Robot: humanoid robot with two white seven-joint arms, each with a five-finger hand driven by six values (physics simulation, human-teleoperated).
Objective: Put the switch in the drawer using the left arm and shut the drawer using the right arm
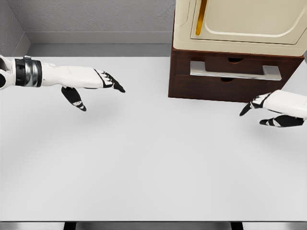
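A plain white rectangular tabletop [144, 163] fills most of the head view. Its near edge runs along the bottom of the picture, with a dark strip below it. The whole near and middle stretch of the surface is bare, leaving broad open room between the two hands.

Further up on the left, the left hand [91, 84] reaches in from the picture's left edge on a white arm with a black and silver wrist band. It hovers above the table, palm roughly downward, its black-tipped fingers [115, 86] stretched out towards the right and the thumb hanging below. It is relaxed and holds nothing.

On the right, the right hand [271, 110] comes in from the right edge at about the same depth. Its fingers point left, loosely extended, thumb beneath, and it too holds nothing. It sits just in front of and near the lower right corner of the cabinet, not touching it.

Beyond it, at the far right of the table, stands a dark brown wooden drawer cabinet [230, 76] with a flat silver bar handle [235, 71] across its front. The drawer front looks flush with the cabinet; its inside is not visible. A cream-coloured boxy appliance [240, 24] with a yellow strip rests on top.

The switch cannot be seen anywhere in this view.

Behind the table's far edge rises a grey wall [96, 19].
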